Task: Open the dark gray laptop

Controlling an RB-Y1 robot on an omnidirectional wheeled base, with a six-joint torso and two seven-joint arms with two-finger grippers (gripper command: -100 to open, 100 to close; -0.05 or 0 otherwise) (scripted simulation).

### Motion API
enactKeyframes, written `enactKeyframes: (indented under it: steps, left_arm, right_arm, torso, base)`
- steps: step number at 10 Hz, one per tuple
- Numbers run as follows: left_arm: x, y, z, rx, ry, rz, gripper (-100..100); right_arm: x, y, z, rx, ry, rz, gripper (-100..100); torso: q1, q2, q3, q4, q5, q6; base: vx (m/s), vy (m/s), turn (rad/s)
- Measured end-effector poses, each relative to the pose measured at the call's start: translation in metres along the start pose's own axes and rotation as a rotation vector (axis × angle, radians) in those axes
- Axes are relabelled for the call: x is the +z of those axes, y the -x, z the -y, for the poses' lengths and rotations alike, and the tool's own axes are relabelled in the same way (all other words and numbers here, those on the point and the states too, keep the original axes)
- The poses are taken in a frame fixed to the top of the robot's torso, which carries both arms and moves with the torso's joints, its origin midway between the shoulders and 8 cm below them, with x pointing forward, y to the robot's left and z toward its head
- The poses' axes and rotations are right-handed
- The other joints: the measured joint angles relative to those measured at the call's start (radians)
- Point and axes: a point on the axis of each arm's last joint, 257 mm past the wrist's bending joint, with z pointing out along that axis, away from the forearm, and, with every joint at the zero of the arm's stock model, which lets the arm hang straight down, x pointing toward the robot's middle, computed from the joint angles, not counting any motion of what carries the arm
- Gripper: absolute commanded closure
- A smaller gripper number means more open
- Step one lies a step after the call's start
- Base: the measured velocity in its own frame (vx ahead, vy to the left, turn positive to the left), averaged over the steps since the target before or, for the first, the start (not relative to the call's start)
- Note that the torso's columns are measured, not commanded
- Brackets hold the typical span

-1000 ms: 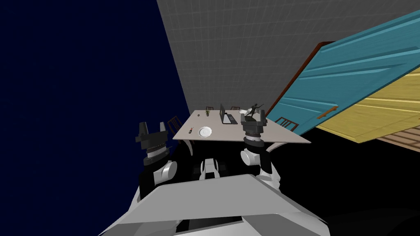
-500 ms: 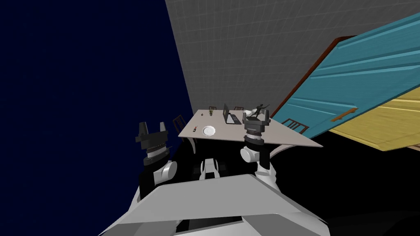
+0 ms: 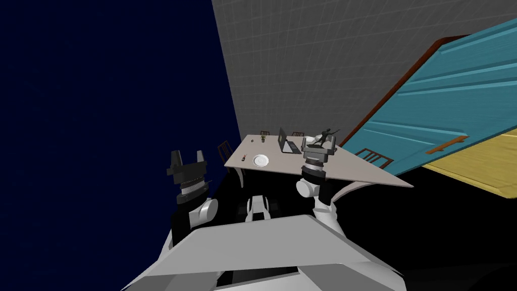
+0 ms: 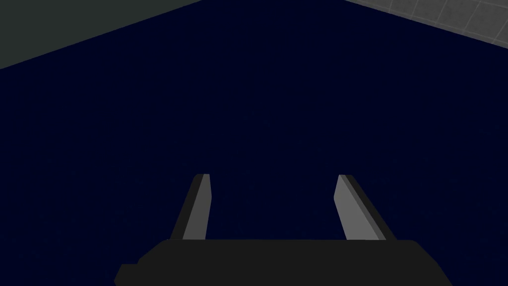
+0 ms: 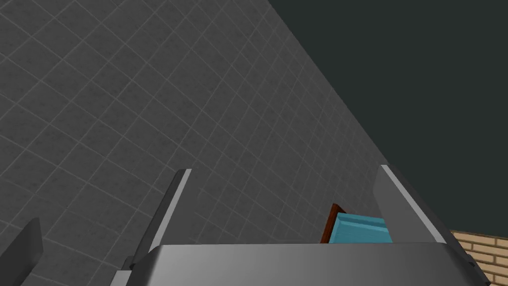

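Well, I am not at the laptop [image 3: 288, 143] yet. It sits on the far side of the grey table [image 3: 363, 169], a bit above the middle of the head picture, well apart from both my hands. Its lid looks like it stands up from the keys already, but it is very small, so I cannot tell how far up it is. My guess is that most of the job is left: get close, reach out, and lift the lid if it needs more.

My left gripper [image 3: 188, 155] hangs left of the middle, fingers wide apart, holding nothing. My right gripper [image 3: 318, 148] is in front of the table, just right of the laptop in the picture. Its fingers are spread too, with nothing between them.

Now I count. One laptop. One table. One white plate [image 3: 261, 160]. One little plant pot [image 3: 263, 136]. One dark figure [image 3: 323, 136]. One tiny dark thing [image 3: 244, 157] left of the plate. Four chairs [image 3: 224, 150], I think. One big blue door [image 3: 444, 101] at the right.
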Motion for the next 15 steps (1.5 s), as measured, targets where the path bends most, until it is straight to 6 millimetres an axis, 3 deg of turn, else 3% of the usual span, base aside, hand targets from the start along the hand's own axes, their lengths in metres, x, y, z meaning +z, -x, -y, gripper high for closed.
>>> enactKeyframes:
  steps: [15]
  left_arm:
    - [0.0,0.0,0.0,0.0,0.0,0.0,0]
  right_arm:
    - [0.003,0.09,-0.015,0.398,0.2,0.241,-100]
  torso:
    - [-0.001,-0.001,-0.001,0.0,0.0,0.0]
  base:
    - [-0.01,0.029,0.091]
